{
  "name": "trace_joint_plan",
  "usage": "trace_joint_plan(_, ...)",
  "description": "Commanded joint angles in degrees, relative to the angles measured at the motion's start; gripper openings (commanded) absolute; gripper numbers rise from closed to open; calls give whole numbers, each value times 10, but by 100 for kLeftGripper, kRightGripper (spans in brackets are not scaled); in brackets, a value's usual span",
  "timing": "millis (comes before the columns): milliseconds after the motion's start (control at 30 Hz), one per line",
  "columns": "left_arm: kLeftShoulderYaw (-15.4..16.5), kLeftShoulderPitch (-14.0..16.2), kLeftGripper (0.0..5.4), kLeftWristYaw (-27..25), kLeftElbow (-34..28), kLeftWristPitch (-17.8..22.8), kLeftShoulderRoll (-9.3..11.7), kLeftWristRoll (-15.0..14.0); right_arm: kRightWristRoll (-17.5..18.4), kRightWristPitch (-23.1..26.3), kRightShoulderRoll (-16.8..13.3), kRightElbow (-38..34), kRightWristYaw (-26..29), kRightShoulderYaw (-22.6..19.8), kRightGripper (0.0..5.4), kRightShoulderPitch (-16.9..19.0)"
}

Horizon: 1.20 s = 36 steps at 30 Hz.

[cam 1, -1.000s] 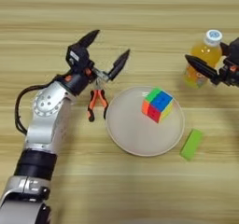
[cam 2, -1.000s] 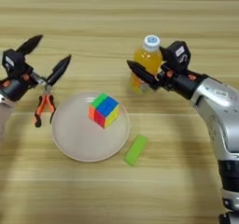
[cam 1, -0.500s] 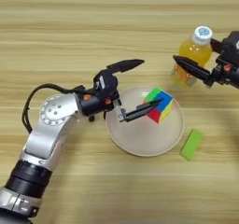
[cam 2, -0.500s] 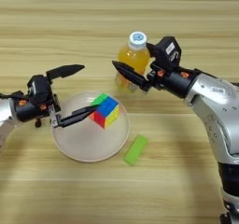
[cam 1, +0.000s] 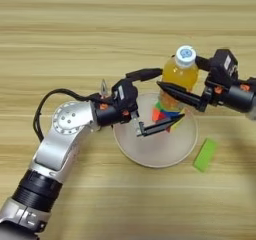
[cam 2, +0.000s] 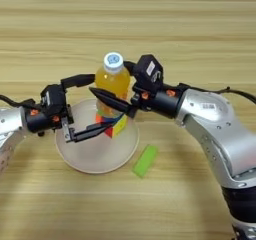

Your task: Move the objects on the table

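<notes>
Grippers crowd the plate [cam 1: 150, 156]: right gripper [cam 2: 117, 91] clasps the bottle [cam 2: 112, 79]; left gripper [cam 1: 157, 101] spread wide around it. Keep the bottle steady while you close.

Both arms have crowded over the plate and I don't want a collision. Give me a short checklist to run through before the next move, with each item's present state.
1. Right gripper holds the orange-juice bottle: ok, fingers on either side of it.
2. Bottle upright, cap on: ok.
3. Left gripper spans the bottle: ok, its fingers are spread wide either side.
4. Bottle gripped by the left gripper: not ok, jaws open.
5. Bottle clear of the cube: cannot tell; it overlaps the cube over the plate.
6. Grippers clear of each other: not ok, their fingers cross in both views.
7. Green block out of the way: ok, beside the plate.
</notes>
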Motion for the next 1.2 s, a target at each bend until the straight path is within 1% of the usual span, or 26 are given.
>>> trace_joint_plan(33, -3, -4, 540, -4, -11, 7, 3, 6, -3, -9, -2, -23, 6, 12, 352, -4)
trace_joint_plan(100, -4, -5, 540, -5, -12, 7, 3, 5, -6, -11, -4, -25, 8, 18, 352, -3)
trace_joint_plan(167, -5, -4, 517, -9, -14, 8, 4, 3, -7, -13, -5, -26, 10, 21, 352, -2)
trace_joint_plan(200, -6, -3, 517, -10, -15, 9, 4, 2, -8, -14, -5, -27, 10, 22, 352, -2)
trace_joint_plan(367, -6, -1, 461, -13, -14, 9, 5, 5, -11, -16, -3, -29, 12, 23, 352, -1)
trace_joint_plan(433, -6, -1, 452, -13, -13, 8, 5, 7, -12, -16, -3, -30, 13, 23, 352, -1)
trace_joint_plan(467, -7, -1, 433, -12, -13, 8, 5, 7, -12, -16, -4, -30, 13, 22, 352, -1)
trace_joint_plan(533, -7, -1, 412, -11, -12, 8, 5, 9, -12, -17, -5, -31, 14, 21, 352, 0)
trace_joint_plan(833, -8, 0, 334, -6, -8, 4, 3, 13, -10, -18, -8, -32, 19, 16, 352, 3)
trace_joint_plan(1200, -7, 2, 334, 0, -7, -2, 1, 18, -5, -13, -4, -32, 21, 19, 352, 5)
